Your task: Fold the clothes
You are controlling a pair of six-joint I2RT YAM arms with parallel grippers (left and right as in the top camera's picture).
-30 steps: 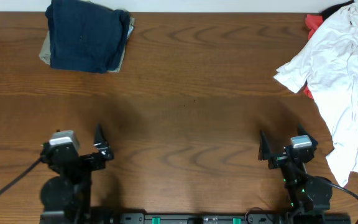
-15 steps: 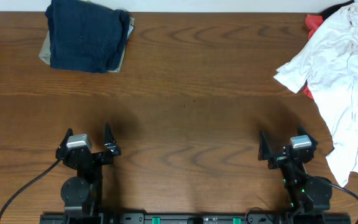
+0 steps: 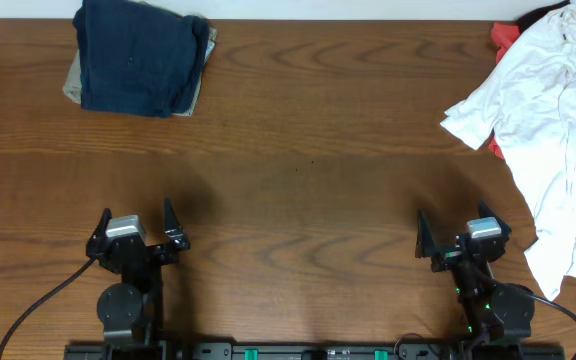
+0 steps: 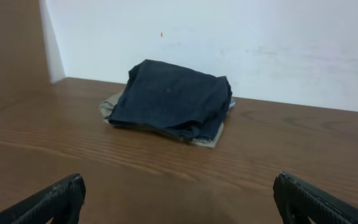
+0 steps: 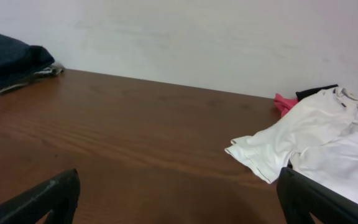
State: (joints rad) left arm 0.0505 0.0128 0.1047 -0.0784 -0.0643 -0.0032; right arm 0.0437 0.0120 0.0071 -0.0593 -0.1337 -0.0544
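Now | wood-grain table [image 3: 308, 130] | white wall [image 4: 260, 37] behind | navy garment [image 3: 138, 55] far-left | both jaws spread wide

Print on navy garment [image 3: 133, 55]: none you can read.
Print on white garment [image 3: 558, 120]: none you can read.
Signs on wall [image 4: 260, 43]: none.

Navy garment [image 3: 138, 55], khaki garment [image 3: 71, 85], white garment [image 3: 553, 110], red cloth [image 3: 503, 38], brown wood-grain table [image 3: 308, 130]
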